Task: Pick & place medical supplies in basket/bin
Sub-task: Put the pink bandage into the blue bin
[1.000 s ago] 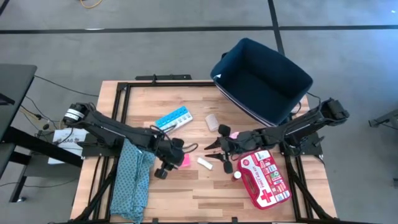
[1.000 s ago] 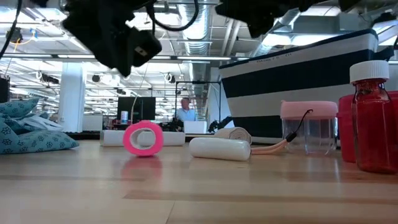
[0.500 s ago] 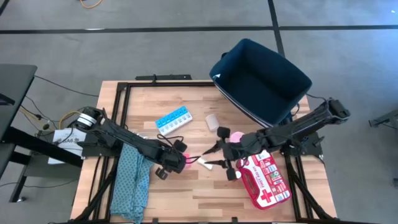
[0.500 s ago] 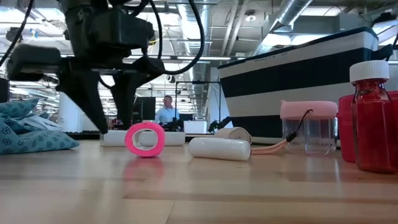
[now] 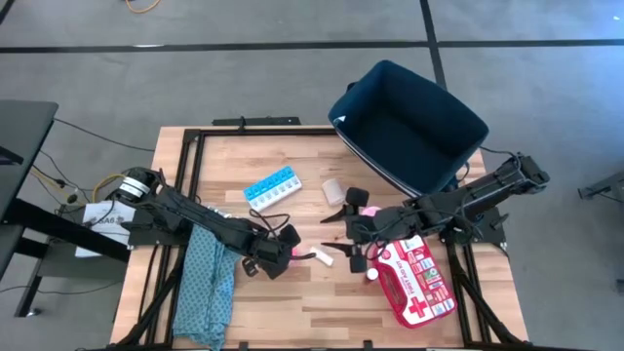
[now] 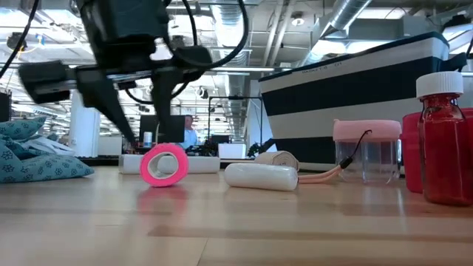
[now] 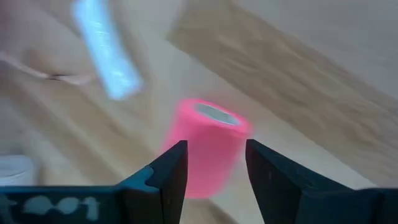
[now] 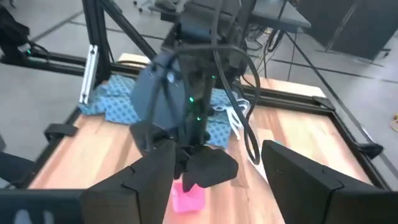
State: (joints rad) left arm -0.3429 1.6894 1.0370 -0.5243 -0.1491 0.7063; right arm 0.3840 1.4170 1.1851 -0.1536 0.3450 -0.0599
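Left pincer [image 7: 214,163] open — astride pink tape roll [image 7: 208,144].

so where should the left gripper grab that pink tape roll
Across its curved outer wall, one finger each side. The pink tape roll stands on its rim on the table, hollow core sideways, so the round wall is the free surface. The open left gripper already straddles it from above; coming down over it and closing looks best.

one bin [image 5: 409,127], one pouch [image 5: 417,283], one pill strip [image 5: 272,188], one pink tape roll [image 6: 165,164], one bandage roll [image 5: 332,189], one white stick [image 5: 322,256], one cloth [image 5: 203,285], two arms
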